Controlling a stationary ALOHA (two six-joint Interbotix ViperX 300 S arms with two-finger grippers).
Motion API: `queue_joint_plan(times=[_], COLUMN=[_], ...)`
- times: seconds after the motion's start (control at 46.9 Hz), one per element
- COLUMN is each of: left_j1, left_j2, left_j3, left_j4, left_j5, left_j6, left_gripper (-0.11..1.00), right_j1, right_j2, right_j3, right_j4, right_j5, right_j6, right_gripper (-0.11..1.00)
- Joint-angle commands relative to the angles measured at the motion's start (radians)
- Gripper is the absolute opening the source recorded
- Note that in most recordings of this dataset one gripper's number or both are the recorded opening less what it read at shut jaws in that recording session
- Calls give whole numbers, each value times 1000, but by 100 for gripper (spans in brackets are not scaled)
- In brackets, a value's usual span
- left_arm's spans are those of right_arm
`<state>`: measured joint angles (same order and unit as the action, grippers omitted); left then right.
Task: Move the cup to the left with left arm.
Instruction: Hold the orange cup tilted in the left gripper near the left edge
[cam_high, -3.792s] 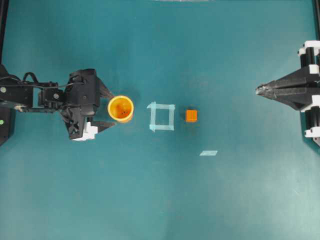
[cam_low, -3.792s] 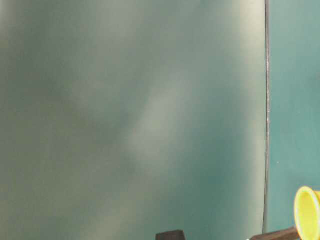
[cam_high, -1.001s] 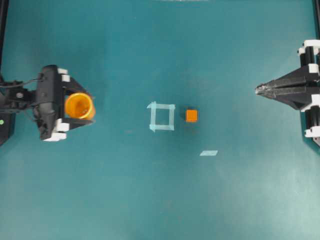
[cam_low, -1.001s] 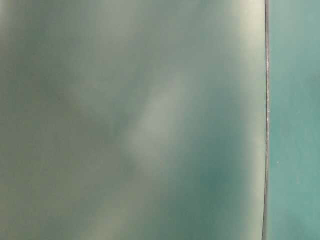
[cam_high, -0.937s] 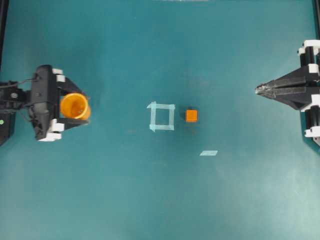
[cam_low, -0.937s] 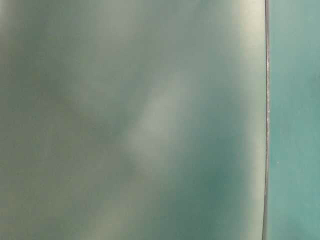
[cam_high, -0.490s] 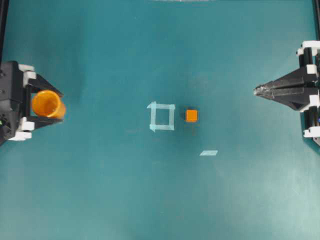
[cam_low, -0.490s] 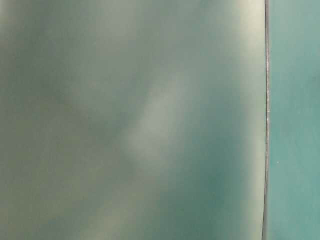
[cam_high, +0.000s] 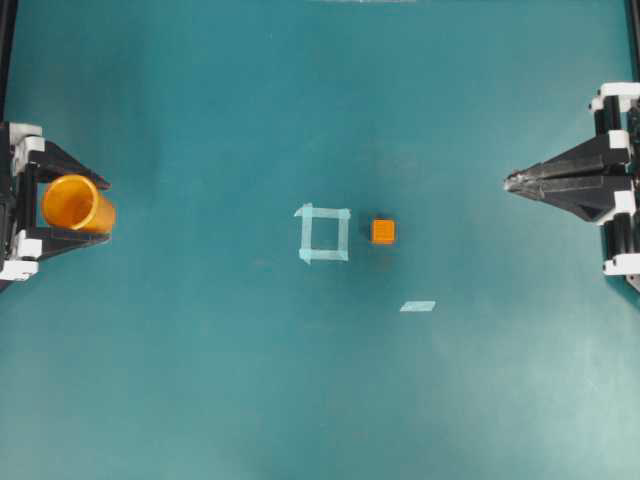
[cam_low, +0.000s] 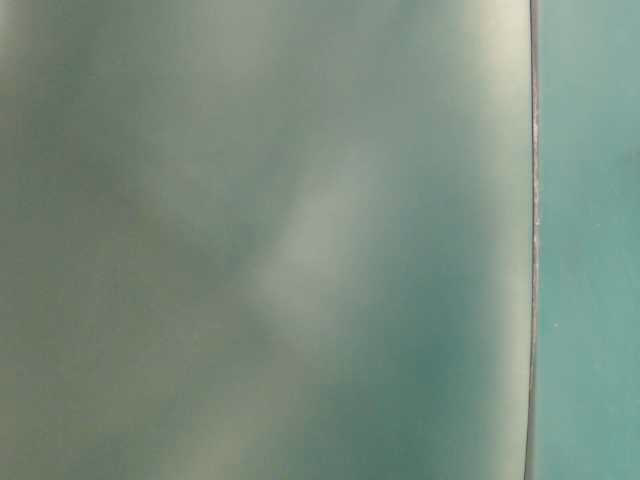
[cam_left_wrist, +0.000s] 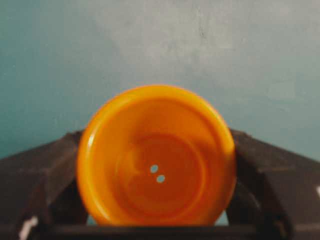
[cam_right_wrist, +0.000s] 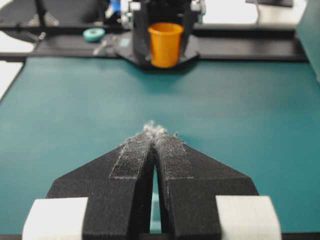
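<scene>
Teal tabletop (cam_high: 320, 400) lies under us as our left gripper (cam_high: 85, 213) clamps the cup (cam_high: 77, 204) between its fingers at the far left edge, lifted and tipped, while our right gripper (cam_high: 512, 183), jaws together, sits well apart across the table.

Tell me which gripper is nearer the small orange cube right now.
Right. The right gripper sits toward the right edge, jaws shut, with bare table between it and the small orange cube. The left gripper is at the far left edge, holding the round orange plastic cup.
</scene>
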<state>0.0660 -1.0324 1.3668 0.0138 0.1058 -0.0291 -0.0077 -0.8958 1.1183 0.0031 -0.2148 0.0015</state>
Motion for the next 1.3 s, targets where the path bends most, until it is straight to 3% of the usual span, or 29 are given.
queue_joint_plan(times=[0.0, 1.278], left_j1=[-2, -2], left_j2=[8, 12], left_j3=[-11, 41], left_j4=[-2, 3], left_j5=[-3, -66], left_j6=[-2, 21], left_gripper=[67, 67], right_j1=[-2, -2], right_j2=[3, 25], right_j3=[-34, -31], right_j4=[2, 2], right_j5=[-5, -2], right_j6=[2, 0], right_gripper=[0, 0])
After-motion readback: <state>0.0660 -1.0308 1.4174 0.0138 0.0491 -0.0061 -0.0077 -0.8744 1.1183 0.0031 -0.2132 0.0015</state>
